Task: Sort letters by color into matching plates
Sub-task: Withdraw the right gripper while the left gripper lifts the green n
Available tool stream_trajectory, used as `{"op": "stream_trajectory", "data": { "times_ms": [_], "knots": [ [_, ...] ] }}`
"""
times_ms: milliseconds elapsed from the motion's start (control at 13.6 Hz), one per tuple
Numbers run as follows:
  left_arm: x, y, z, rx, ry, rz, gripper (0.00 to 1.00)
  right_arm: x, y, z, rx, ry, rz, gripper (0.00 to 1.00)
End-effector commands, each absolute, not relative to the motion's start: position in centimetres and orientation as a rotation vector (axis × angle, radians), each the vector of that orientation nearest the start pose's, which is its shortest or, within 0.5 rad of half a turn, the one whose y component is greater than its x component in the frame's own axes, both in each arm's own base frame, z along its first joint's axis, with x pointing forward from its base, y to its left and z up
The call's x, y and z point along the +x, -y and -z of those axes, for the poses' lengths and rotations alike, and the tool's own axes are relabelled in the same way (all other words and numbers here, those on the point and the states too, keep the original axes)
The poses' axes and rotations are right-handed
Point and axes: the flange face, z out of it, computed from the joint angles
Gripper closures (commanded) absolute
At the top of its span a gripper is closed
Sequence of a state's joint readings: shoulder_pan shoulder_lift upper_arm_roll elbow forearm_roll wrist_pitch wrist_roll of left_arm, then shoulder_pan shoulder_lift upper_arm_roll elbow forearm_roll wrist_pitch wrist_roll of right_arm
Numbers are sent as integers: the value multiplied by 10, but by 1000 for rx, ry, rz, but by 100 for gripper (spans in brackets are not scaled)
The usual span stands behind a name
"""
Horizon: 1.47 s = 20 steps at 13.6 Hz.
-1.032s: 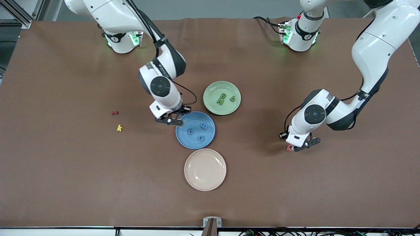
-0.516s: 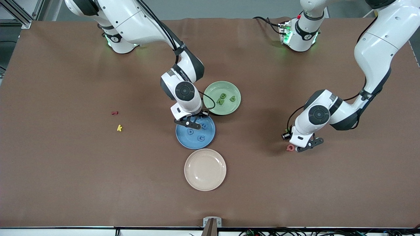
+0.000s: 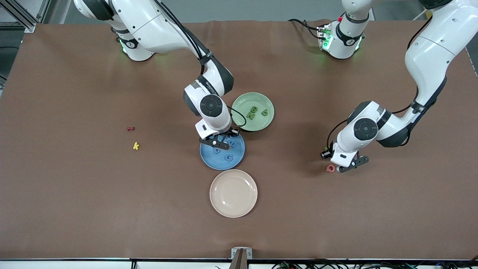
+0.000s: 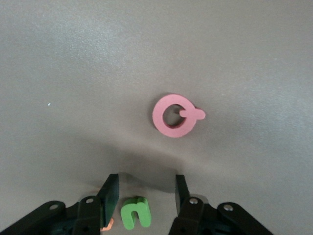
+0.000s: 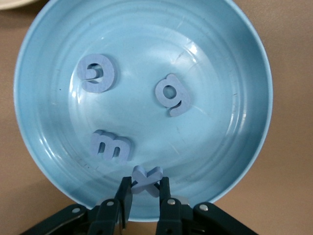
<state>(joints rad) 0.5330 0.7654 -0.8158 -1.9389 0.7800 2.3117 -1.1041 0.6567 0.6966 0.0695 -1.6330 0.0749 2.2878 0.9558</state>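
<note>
1. The right gripper point(image 3: 215, 142) hangs over the blue plate point(image 3: 239, 158), at the rim toward the robots, its fingers point(image 5: 124, 192) closed on a blue x point(image 5: 145, 179).
2. In the right wrist view three more blue letters lie in that plate: a G point(image 5: 97, 72), a 6-shape point(image 5: 171, 94) and an m point(image 5: 110, 146). From the front the gripper covers part of the m.
3. The left gripper point(image 3: 345, 166) is low over the bare table toward the left arm's end, its fingers point(image 4: 111, 192) spread apart with a green u point(image 4: 135, 213) between them; whether it lies on the cloth I cannot tell.
4. An orange piece point(image 4: 108, 224) shows only as a sliver past one finger.
5. A pink Q point(image 4: 175, 115) lies flat just beside the left gripper.
6. The green plate point(image 3: 242, 119) touches the blue one on the robots' side and holds a B point(image 3: 254, 109), an N point(image 3: 250, 116) and a q point(image 3: 264, 112).
7. The cream plate point(image 3: 233, 193) is nearer the front camera.
8. A yellow k point(image 3: 136, 145) and a dark red piece point(image 3: 130, 128) lie toward the right arm's end; the red one's shape is too small to read.
</note>
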Motion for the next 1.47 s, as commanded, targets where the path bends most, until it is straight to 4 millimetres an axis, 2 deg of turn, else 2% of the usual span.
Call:
{"op": "stream_trajectory", "data": {
  "times_ms": [0, 295, 369, 442, 516, 811, 1032, 1106, 1180, 1401],
  "knots": [
    [585, 145, -185, -3062, 582, -33, 45, 517, -456, -206, -3074, -483, -193, 96],
    [582, 141, -182, -3057, 590, -47, 46, 516, -454, -204, -3086, -484, -209, 94],
    [582, 142, -182, -3055, 596, -46, 46, 516, -454, -204, -3087, -483, -208, 81],
    [580, 142, -181, -3052, 603, -52, 46, 516, -454, -204, -3093, -476, -201, 34],
    [578, 143, -180, -3050, 602, -55, 46, 516, -453, -204, -3099, -462, -194, 0],
    [574, 140, -180, -3040, 608, -59, 46, 524, -455, -218, -3088, -456, -178, 0],
    [571, 135, -180, -3043, 621, -71, 46, 540, -448, -242, -3118, -454, -232, 0],
    [570, 132, -181, -3045, 631, -74, 46, 548, -437, -252, -3139, -378, -263, 0],
    [569, 133, -182, -3049, 630, -78, 47, 558, -414, -258, -3159, -304, -322, 0],
    [567, 140, -184, -3046, 673, -76, 47, 588, -342, -298, -3170, -169, -401, 0]
  ]
}}
